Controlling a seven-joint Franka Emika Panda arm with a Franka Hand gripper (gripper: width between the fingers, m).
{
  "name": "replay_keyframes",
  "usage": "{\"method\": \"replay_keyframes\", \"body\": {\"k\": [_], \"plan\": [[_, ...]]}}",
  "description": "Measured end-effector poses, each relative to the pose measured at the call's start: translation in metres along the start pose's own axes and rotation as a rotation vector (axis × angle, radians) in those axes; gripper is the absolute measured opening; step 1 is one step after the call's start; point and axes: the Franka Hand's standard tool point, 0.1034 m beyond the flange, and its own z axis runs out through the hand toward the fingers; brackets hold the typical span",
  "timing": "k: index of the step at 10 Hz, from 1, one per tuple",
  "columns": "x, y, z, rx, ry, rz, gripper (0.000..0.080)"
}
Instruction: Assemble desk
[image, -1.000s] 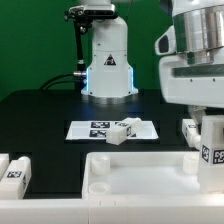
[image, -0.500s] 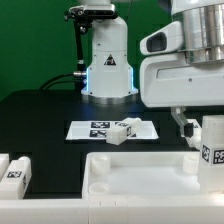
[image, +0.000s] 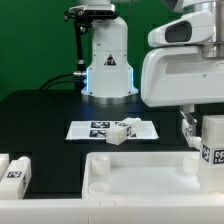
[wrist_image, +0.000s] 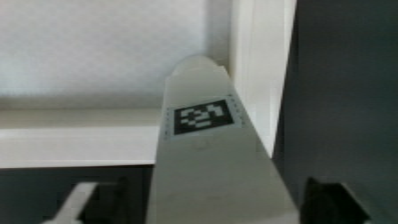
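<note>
Jaws wide, my end effector (wrist_image: 210, 195) straddles the upright leg (image: 212, 150) without gripping it, at the near corner of the desk tabletop (image: 130, 172) on the exterior view's right. The tabletop lies near on the bench (image: 40, 115); a second leg (image: 118, 131) lies on the marker board (image: 80, 130).

A rounded white base (image: 107, 45) in the exterior view's upper middle shows a blue glowing band, a black triangle mark and a black cable (image: 66, 74); a bulky white housing (image: 185, 75) fills the upper right; the claw (wrist_image: 210, 205) has dark fingers (wrist_image: 342, 205).

One tabletop (image: 96, 170), four legs (image: 122, 131)
</note>
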Motion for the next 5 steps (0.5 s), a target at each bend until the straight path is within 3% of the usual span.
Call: {"method": "replay_keyframes", "body": {"k": [1, 4, 5], "plan": [[-0.0001, 0.0001, 0.0002, 0.0, 0.0, 0.034, 0.0292], [-0.0004, 0.0017, -0.001, -0.022, 0.01, 0.538, 0.0284], [-0.0029, 0.0016, -0.0001, -0.025, 0.021, 0.842, 0.0284]]}}
